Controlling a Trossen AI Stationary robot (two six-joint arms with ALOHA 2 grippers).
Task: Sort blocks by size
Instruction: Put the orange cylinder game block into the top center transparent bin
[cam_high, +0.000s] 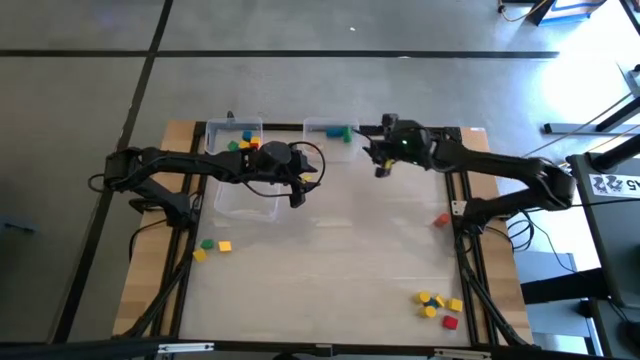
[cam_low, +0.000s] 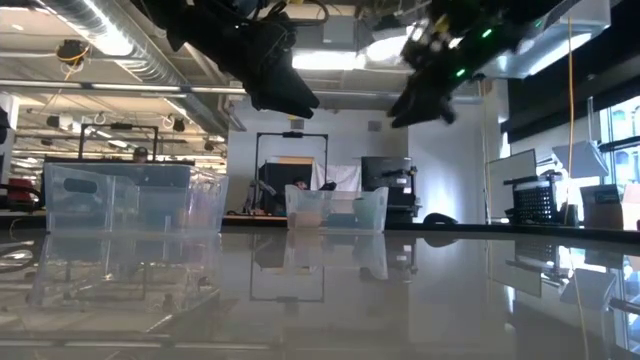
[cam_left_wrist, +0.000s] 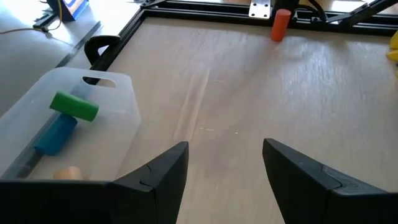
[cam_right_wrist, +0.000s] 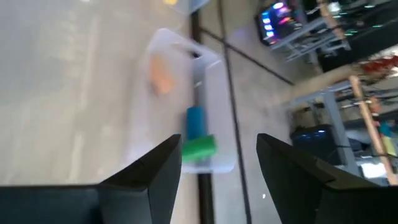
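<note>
Green block (cam_right_wrist: 199, 148) lies in the bin (cam_right_wrist: 214, 93) (beyond right gripper's (cam_right_wrist: 214, 180) open jaws).

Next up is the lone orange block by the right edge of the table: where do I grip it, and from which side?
The orange block stands upright and alone near the frame rail. Come straight down from above and close the right pincer across its upper sides. Nothing crowds it, though the rail is close, so keep the fingers parallel to it.

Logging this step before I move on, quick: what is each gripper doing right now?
Left gripper: open, holding nothing, above the bare table, right of the bigger clear bin.
Right gripper: open, holding nothing, beside the smaller bin.
</note>
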